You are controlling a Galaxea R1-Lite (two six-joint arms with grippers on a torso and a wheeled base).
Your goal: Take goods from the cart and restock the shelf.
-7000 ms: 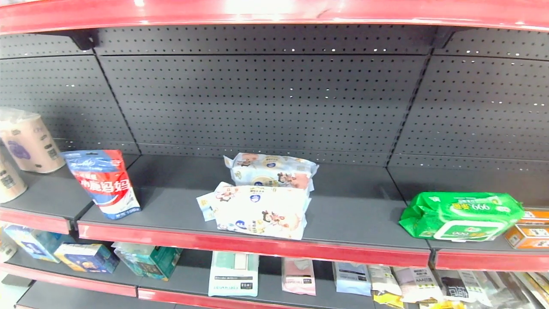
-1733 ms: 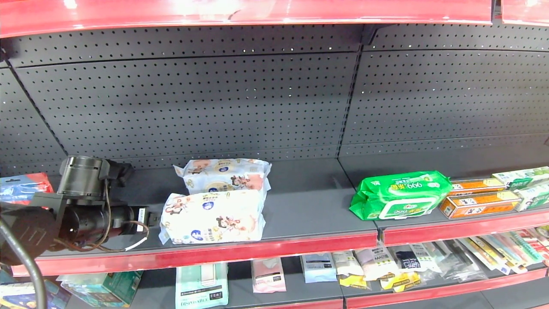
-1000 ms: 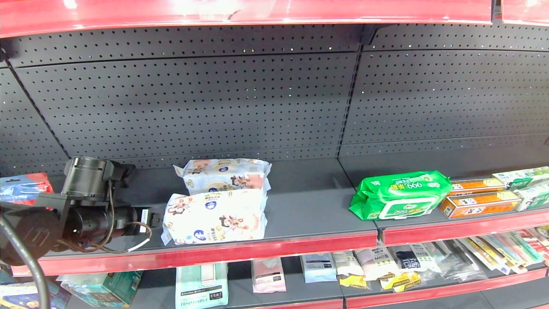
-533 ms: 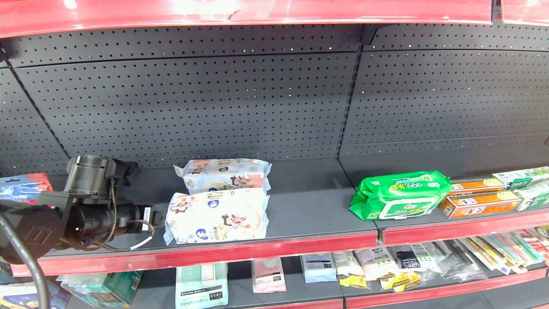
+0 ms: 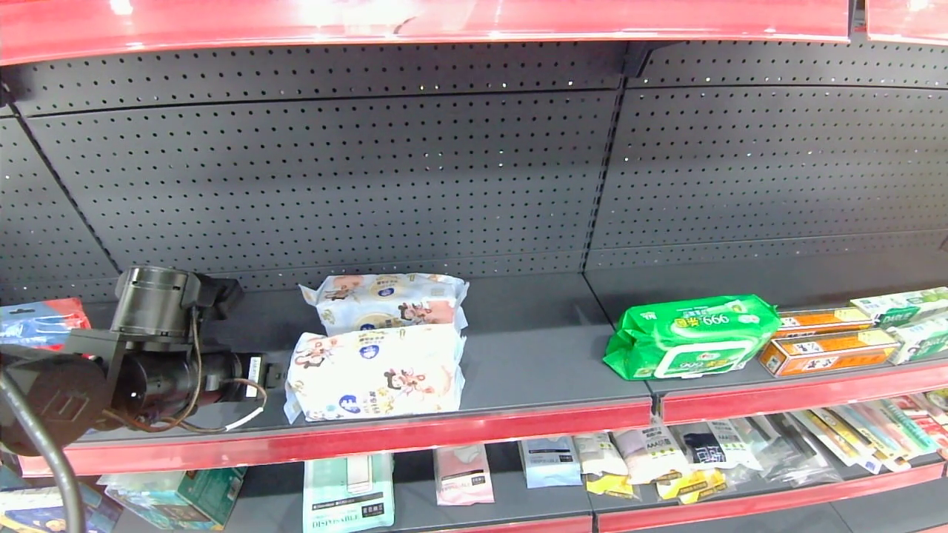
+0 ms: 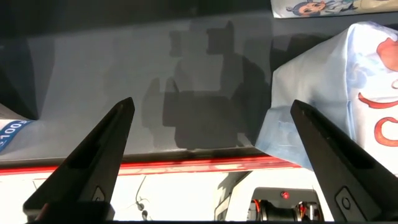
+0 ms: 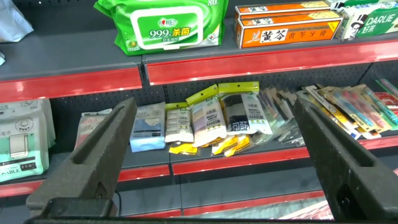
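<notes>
1. Sliding a little to the right over the last couple of seconds, the front white pack (image 5: 374,374) is now sitting on the grey shelf (image 5: 533,370). It is near the red front lip, just in front of the rear white pack (image 5: 385,300).
2. The left arm (image 5: 148,370) has edged the same way, lying level along the shelf just left of that pack. The bigger shift of the whole scene since seven seconds ago is the camera turning, not the goods moving.
3. The left gripper (image 6: 211,155) is standing wide open and gripping nothing, with one finger (image 6: 336,168) beside the pack's near end. I am reading this as the pack being already delivered and just nudged into line. The next job is likely going back for more stock.
4. The right gripper (image 7: 211,162) is also hanging wide open and empty. It is facing the lower rows of small packets (image 7: 211,118), with the green wipes pack (image 7: 168,25) on the shelf above them.
5. Whether that left finger is pressing on the pack or merely sitting close is staying unclear, because in the head view the wrist is covering the fingertips.
6. The blue and red pouch (image 5: 41,322) is being cut off by the arm and the picture's edge. The front pack's far end is running out of the left wrist view.
</notes>
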